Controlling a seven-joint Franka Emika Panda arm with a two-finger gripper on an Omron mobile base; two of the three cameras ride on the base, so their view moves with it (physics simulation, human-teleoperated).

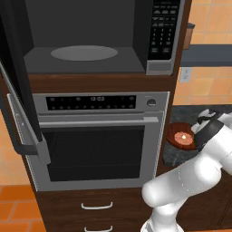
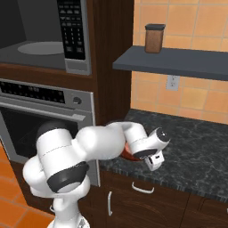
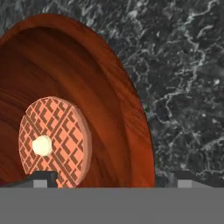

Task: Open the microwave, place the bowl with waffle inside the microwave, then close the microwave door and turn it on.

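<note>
The arm bends low to the right of the oven [image 1: 97, 140], its hand down over the bowl with waffle [image 1: 181, 135] on the dark stone counter [image 2: 196, 147]. The gripper [image 3: 113, 179] is spread wide, one fingertip inside the bowl, one outside its rim, grasping nothing. The left base view shows the microwave door [image 1: 18, 86] swung open leftward and the microwave [image 1: 90, 41] cavity; the right base view shows a brown jar [image 2: 154, 38] on a shelf [image 2: 178, 62].
</note>
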